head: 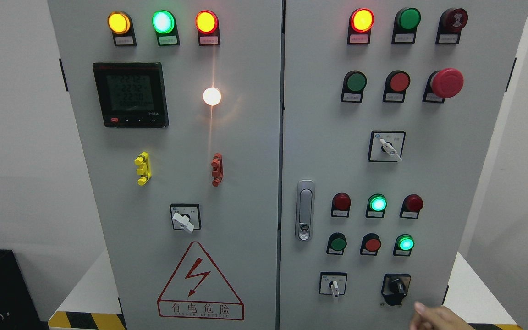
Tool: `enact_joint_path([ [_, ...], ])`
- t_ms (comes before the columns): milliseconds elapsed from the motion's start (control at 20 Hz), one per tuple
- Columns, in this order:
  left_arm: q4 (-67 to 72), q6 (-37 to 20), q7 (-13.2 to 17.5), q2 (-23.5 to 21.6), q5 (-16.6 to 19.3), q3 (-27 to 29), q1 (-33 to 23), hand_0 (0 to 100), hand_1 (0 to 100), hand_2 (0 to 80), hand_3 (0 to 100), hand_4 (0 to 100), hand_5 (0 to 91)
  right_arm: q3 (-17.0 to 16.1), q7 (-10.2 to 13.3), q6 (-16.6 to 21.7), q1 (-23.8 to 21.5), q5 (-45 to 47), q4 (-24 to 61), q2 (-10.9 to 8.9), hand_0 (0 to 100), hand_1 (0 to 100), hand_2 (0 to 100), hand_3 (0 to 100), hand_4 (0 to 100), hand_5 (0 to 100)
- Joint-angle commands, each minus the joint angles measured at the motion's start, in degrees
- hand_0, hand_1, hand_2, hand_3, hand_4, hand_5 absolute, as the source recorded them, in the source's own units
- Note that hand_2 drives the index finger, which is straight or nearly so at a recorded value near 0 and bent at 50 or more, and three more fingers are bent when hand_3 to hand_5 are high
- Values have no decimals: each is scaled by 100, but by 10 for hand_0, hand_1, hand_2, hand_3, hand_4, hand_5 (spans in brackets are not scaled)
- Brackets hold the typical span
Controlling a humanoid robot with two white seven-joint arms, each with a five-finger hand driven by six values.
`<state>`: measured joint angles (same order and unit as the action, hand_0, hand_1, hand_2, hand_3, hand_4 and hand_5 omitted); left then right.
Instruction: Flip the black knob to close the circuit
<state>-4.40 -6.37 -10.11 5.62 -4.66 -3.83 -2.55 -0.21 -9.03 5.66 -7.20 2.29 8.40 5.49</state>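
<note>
So the right hand point(438, 318) was poking in from the bottom right corner, just a tan-coloured bit of it above the frame edge, and honestly I couldn't tell if it was open or closed. It wasn't touching anything, just sitting below and a little right of the black knob point(397, 288). That knob was down in the lower right corner of the cabinet's right door point(475, 183): a chunky black rotary handle on a black backplate, grip pointing roughly straight up. Just left of it on the same row was a small selector switch point(334, 285) with a white lever hanging down. Right above the knob a green lamp point(405, 243) was lit, with a red button point(372, 244) and a dark green button point(337, 243) next to it. Further up was a big red mushroom stop button point(447, 83). A silver door latch point(305, 210) sat by the seam between the doors. Over on the left door were a digital meter point(130, 94) with its screen on and a red lightning warning triangle point(200, 282) near the bottom.
</note>
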Motion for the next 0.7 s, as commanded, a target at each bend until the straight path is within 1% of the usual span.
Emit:
enact_joint_path([
  [0,0,-4,9,0,0,-4,0,120,556,0,0,0,0,162,-3,-3,51,0,-216,-100,0,106,0,0,0,0],
  [550,0,-4,0,0,0,-4,0,120,556,0,0,0,0,136,-38,32,69,17,-216,-109,0,108,0,0,0,0],
  [600,-8,-4,0,0,0,5,0,120,556,0,0,0,0,109,-194,67,69,69,-207,-109,0,108,0,0,0,0],
  [650,0,-4,9,0,0,5,0,120,556,0,0,0,0,92,-440,102,69,105,-189,-100,0,107,0,0,0,0],
])
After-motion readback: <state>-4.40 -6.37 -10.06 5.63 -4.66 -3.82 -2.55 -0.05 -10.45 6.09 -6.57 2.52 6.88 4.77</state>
